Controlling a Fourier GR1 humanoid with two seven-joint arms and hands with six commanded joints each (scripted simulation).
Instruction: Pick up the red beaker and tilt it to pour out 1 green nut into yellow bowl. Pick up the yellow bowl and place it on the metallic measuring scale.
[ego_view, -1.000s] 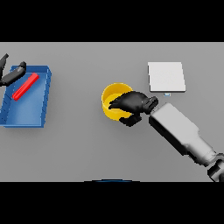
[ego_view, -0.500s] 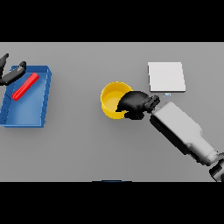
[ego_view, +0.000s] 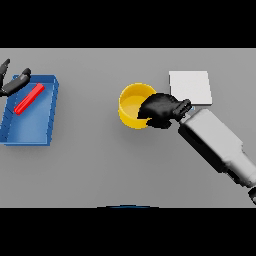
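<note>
The yellow bowl (ego_view: 132, 103) hangs just above the middle of the table, its right rim held by my right hand (ego_view: 161, 109), whose fingers curl over the edge. The metallic measuring scale (ego_view: 190, 87) lies flat just right of and behind the bowl, apart from it. The red beaker (ego_view: 29, 98) lies on its side in the blue tray (ego_view: 30, 134) at the far left. My left hand (ego_view: 14, 83) shows at the left edge, beside the tray's far corner, with its fingers spread and holding nothing.
The blue tray takes up the left side of the grey table. My right forearm (ego_view: 216, 145) runs from the lower right toward the bowl.
The yellow bowl has shifted up and slightly right with my right hand on its rim, closer to the scale. My left hand and the beaker have stayed put.
</note>
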